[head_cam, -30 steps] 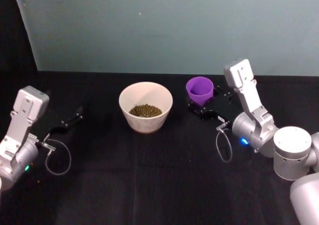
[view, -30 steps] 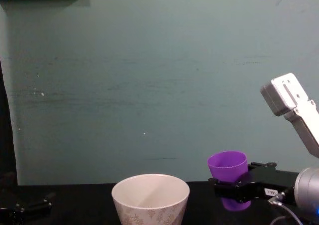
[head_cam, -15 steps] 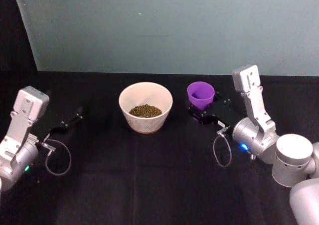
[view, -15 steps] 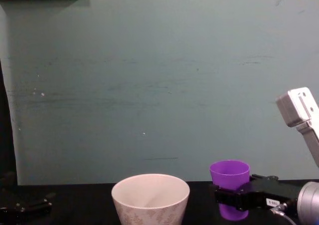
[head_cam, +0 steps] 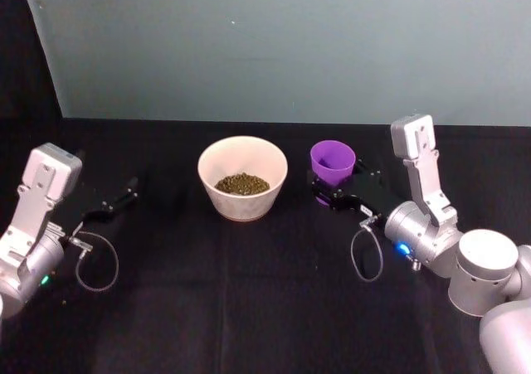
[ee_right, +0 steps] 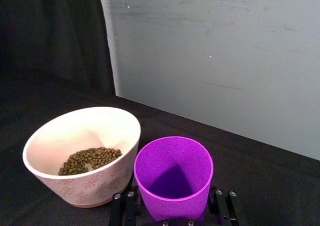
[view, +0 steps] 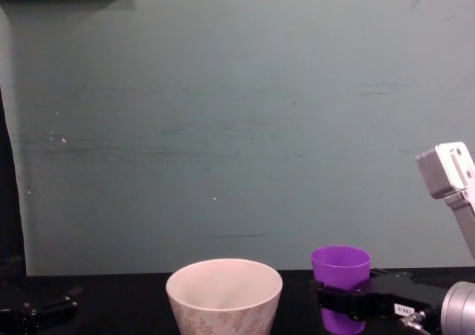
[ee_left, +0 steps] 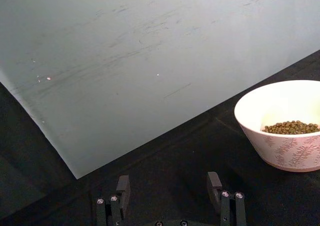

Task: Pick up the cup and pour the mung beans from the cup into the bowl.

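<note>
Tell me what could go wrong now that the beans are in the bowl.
The right gripper is around the empty cup, which stands close beside the bowl. If the cup is not seated flat on the table, releasing could topple it. Backing away carelessly might nudge the bowl and scatter the mung beans.

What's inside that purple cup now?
The cup, upright in the right gripper, looks empty: bare purple walls and bottom. The mung beans lie in the bowl beside it.

The head camera looks down on the table (head_cam: 249, 308); the chest camera sits low, seemingly table-level; both share the bowl (head_cam: 242, 177).
</note>
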